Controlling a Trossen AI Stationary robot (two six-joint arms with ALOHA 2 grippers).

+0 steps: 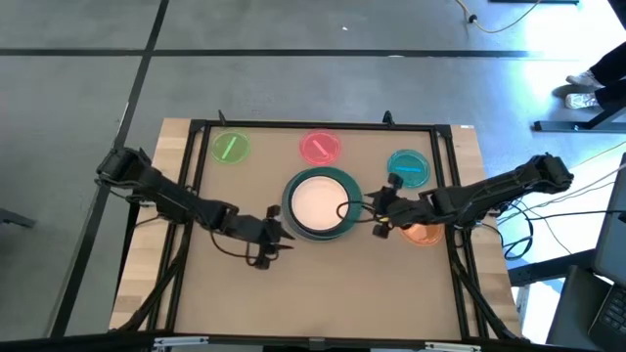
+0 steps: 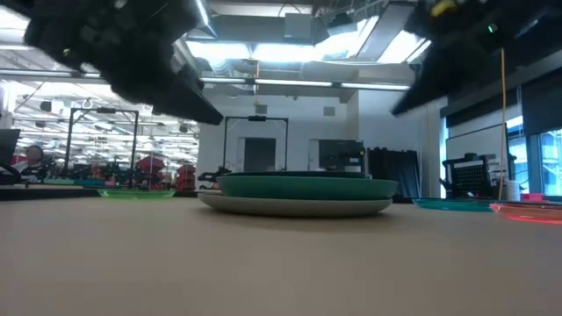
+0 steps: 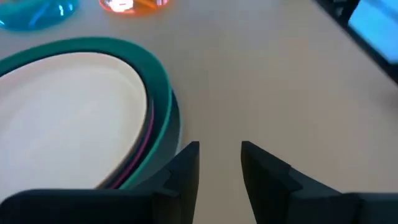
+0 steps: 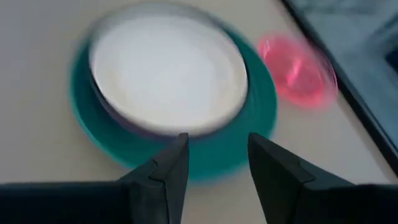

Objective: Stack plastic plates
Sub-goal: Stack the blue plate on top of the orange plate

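A stack of plates (image 1: 321, 203) sits mid-table, with a white plate (image 4: 168, 74) on top inside a teal rim (image 3: 163, 87). A thin magenta edge (image 3: 147, 149) shows between them, and a grey plate (image 2: 294, 207) is at the bottom. Small green (image 1: 231, 147), pink (image 1: 320, 147), teal-blue (image 1: 409, 166) and orange (image 1: 423, 235) plates lie singly on the table. My left gripper (image 3: 219, 155) is open over bare table at the stack's near-left side. My right gripper (image 4: 217, 155) is open above the stack's right rim. A dark slate plate shows under the white one.
A black frame (image 1: 323, 125) runs round the tabletop. The orange plate lies partly under my right arm (image 1: 460, 200). Cables run along both arms. Bare table (image 1: 313, 293) spreads between the stack and the near edge. The three small far plates sit just inside the far frame bar.
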